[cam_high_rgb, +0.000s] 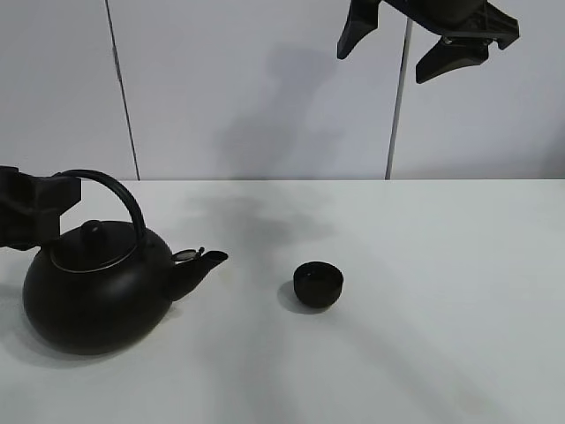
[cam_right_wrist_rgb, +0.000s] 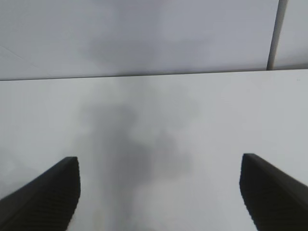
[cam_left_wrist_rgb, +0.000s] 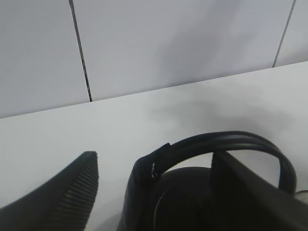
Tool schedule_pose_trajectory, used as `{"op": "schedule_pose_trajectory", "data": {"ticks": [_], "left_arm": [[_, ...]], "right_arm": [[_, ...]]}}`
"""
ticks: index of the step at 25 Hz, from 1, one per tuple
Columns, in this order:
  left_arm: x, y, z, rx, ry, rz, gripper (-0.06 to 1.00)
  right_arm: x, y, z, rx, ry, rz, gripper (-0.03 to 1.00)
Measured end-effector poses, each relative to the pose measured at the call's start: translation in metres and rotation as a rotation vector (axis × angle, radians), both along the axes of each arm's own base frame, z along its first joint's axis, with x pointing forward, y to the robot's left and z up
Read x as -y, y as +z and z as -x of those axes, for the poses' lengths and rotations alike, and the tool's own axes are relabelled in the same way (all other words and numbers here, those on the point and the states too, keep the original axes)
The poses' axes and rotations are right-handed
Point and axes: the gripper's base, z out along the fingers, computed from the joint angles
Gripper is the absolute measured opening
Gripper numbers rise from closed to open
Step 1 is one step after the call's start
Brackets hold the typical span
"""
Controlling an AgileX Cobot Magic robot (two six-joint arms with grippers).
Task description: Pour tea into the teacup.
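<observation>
The teacup (cam_high_rgb: 318,284), small, round and black, stands alone on the white table near the middle. Left of it sits the large black kettle (cam_high_rgb: 97,287), upright on the table, its spout (cam_high_rgb: 201,261) pointing toward the cup. My left gripper (cam_high_rgb: 51,212) is at the kettle's arched handle (cam_left_wrist_rgb: 226,142). In the left wrist view its jaws stand apart on either side of the handle, with a gap showing beside one ribbed finger (cam_left_wrist_rgb: 72,192). My right gripper (cam_high_rgb: 384,60) hangs open high above the table's back right, holding nothing (cam_right_wrist_rgb: 160,163).
The white table (cam_high_rgb: 441,336) runs to a pale panelled wall (cam_high_rgb: 265,88) at the back. A dark seam (cam_high_rgb: 395,106) runs down the wall behind the right arm.
</observation>
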Motion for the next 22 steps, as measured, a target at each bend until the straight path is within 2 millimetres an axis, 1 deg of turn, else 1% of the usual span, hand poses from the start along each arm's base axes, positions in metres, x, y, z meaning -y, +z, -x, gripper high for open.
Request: {"op": "schedule_pose_trajectory", "data": {"ticks": [3,8,10,15,19,22], "left_arm": [[-0.002,0.001,0.006,0.004,-0.001,0.020,0.52],[-0.003,-0.003,0.018,-0.035,-0.022,0.055,0.56],[-0.003,-0.001,0.023,-0.029,-0.048,0.055,0.57],[-0.004,0.017,0.031,0.040,-0.064,0.074,0.58],[-0.007,0.027,0.037,0.012,-0.064,0.033,0.58],[-0.007,0.039,0.036,-0.013,-0.064,0.008,0.58]], "right_arm": [[0.000,0.000,0.000,0.000,0.000,0.000,0.62],[0.000,0.000,0.000,0.000,0.000,0.000,0.62],[0.000,0.000,0.000,0.000,0.000,0.000,0.62],[0.000,0.000,0.000,0.000,0.000,0.000,0.62],[0.000,0.000,0.000,0.000,0.000,0.000,0.62],[0.000,0.000,0.000,0.000,0.000,0.000,0.62]]}}
